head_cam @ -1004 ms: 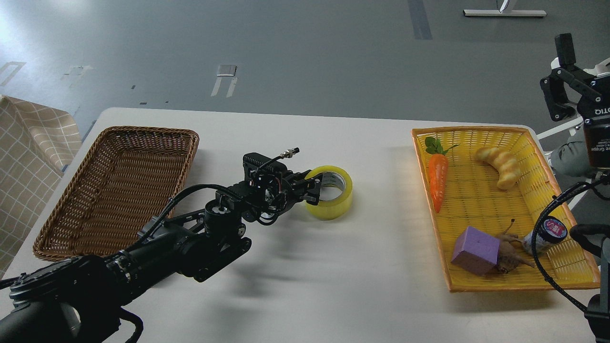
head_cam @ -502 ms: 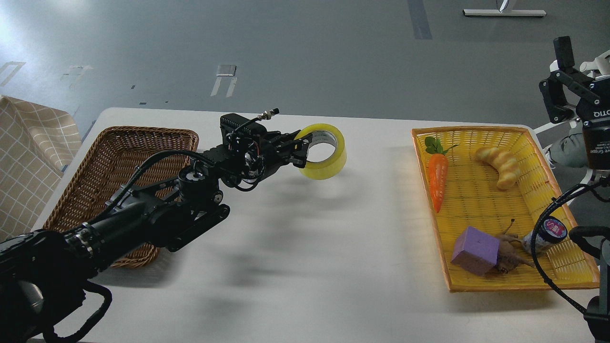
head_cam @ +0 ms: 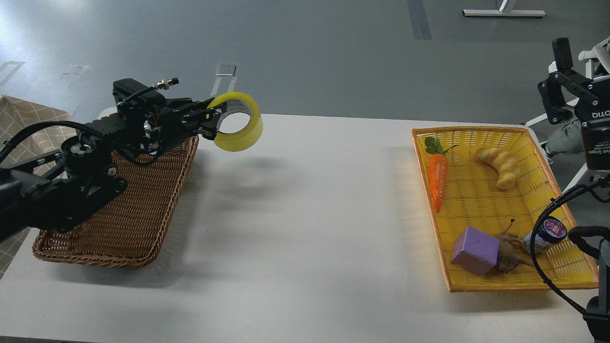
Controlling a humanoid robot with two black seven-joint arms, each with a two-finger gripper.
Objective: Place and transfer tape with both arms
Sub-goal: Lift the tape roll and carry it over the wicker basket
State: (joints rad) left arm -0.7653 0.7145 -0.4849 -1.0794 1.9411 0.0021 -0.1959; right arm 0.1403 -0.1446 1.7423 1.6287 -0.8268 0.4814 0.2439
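Tape (head_cam: 238, 123) hangs in the air by the brown basket (head_cam: 119, 200), pinched by the left gripper (head_cam: 213, 125). Keep it level, move over the basket, lower, then let go. The right gripper (head_cam: 560, 93) waits open.

The left arm (head_cam: 71, 186) is reaching in from the left, its gripper (head_cam: 209, 121) raised above the table and pinching the tape (head_cam: 238, 122) by its rim. The right gripper (head_cam: 562, 90) is hanging at the right edge, fingers spread, holding nothing.

white table (head_cam: 305, 228), wicker basket (head_cam: 138, 209), yellow tray (head_cam: 481, 285)
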